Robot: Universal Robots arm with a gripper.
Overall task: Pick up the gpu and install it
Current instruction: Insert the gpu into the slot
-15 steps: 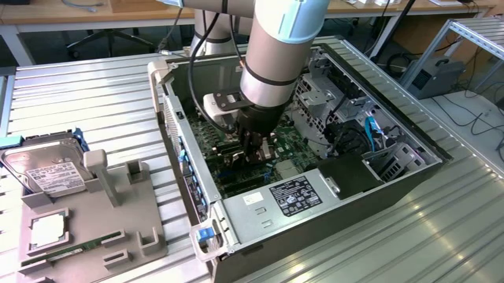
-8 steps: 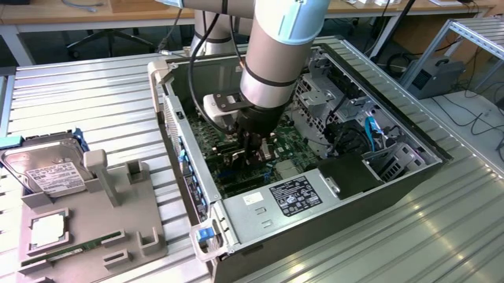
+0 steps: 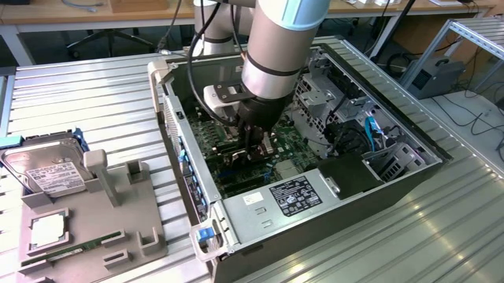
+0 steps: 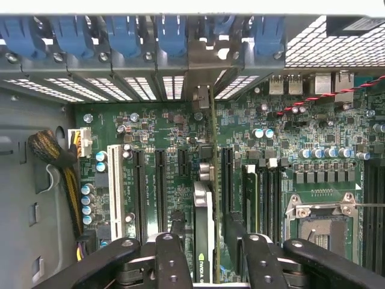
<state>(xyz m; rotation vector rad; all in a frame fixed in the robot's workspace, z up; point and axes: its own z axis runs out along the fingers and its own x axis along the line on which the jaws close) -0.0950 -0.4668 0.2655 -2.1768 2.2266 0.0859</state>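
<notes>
The gpu (image 4: 203,208) stands on edge in a motherboard slot inside the open computer case (image 3: 409,135), its silver bracket (image 4: 202,96) against the rear wall of slot openings. My gripper (image 4: 205,221) straddles the card from above. The black fingers (image 4: 177,226) stand apart from the card, with a gap showing on each side, so the gripper is open. In the exterior view the gripper (image 3: 250,154) reaches down into the middle of the case, over the green motherboard (image 3: 287,150), and hides most of the card.
A power supply (image 3: 293,194) fills the case's near corner, and drive cages (image 3: 323,94) line its far side. Blue retention clips (image 4: 120,30) line the rear wall, and the CPU socket (image 4: 319,220) lies beside mostly empty RAM slots (image 4: 251,192). Outside, a grey fixture (image 3: 102,236) holds a hard drive (image 3: 51,174) and a RAM stick (image 3: 71,249).
</notes>
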